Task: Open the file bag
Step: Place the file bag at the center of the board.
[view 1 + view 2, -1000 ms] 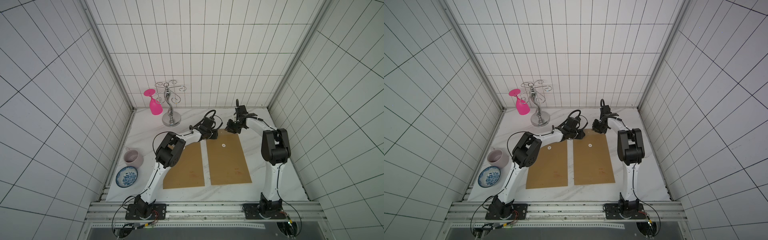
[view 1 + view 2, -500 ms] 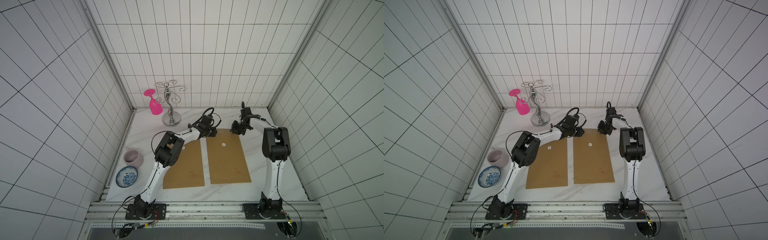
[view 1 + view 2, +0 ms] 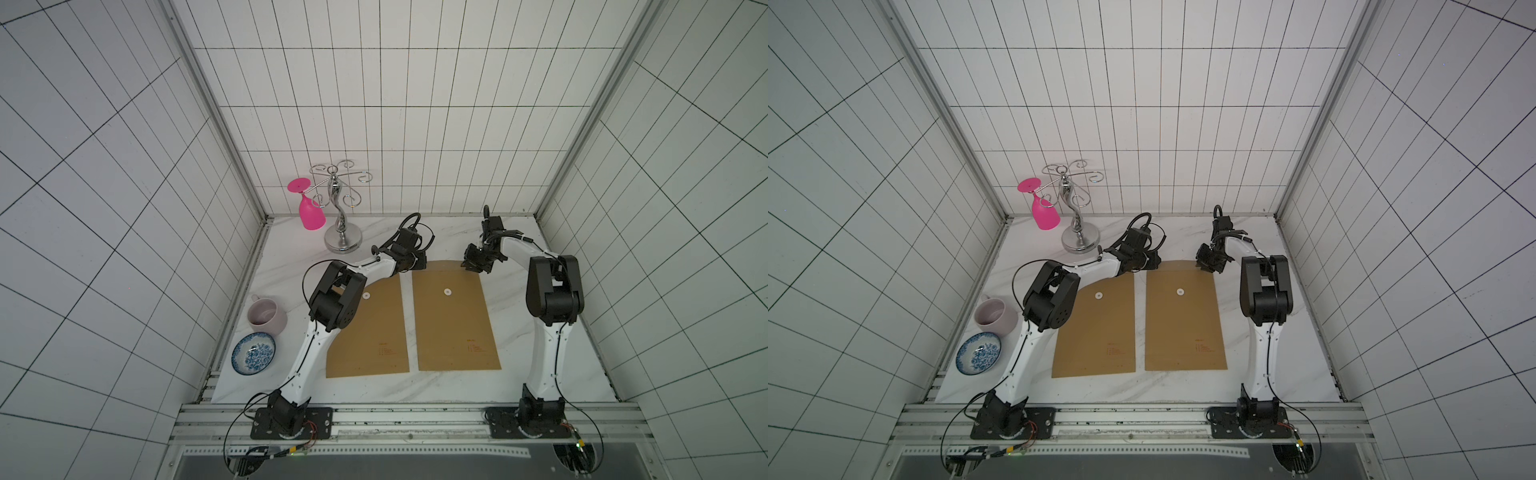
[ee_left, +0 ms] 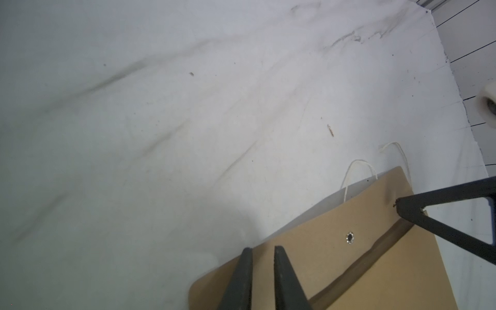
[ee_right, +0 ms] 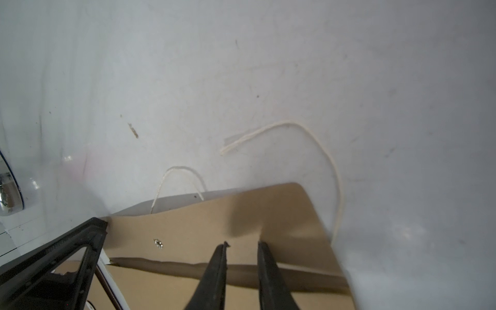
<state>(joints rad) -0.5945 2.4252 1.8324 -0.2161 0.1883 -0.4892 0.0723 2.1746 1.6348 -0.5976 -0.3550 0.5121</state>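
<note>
tabletop (image 3: pixel 457 399): file bag (image 3: pixel 453 324) flat, right of centre, long axis near-to-far, flap (image 4: pixel 335 214) end toward back wall (image 3: pixel 395 145) | left jaws: a slit apart over flap (grip unclear) | right jaws: narrowly apart at flap, grip unclear | string (image 5: pixel 322 150): loose beyond flap; flap corners hidden under jaws in both top views

Robotics lab test cell: white tiled walls (image 3: pixel 374 104) box in a marble-look tabletop (image 3: pixel 457 386); at the frame's lower edge, the left arm (image 3: pixel 332 303) and right arm (image 3: pixel 552 299) stand bolted to an aluminium rail (image 3: pixel 415 419), cables exposed.
</note>
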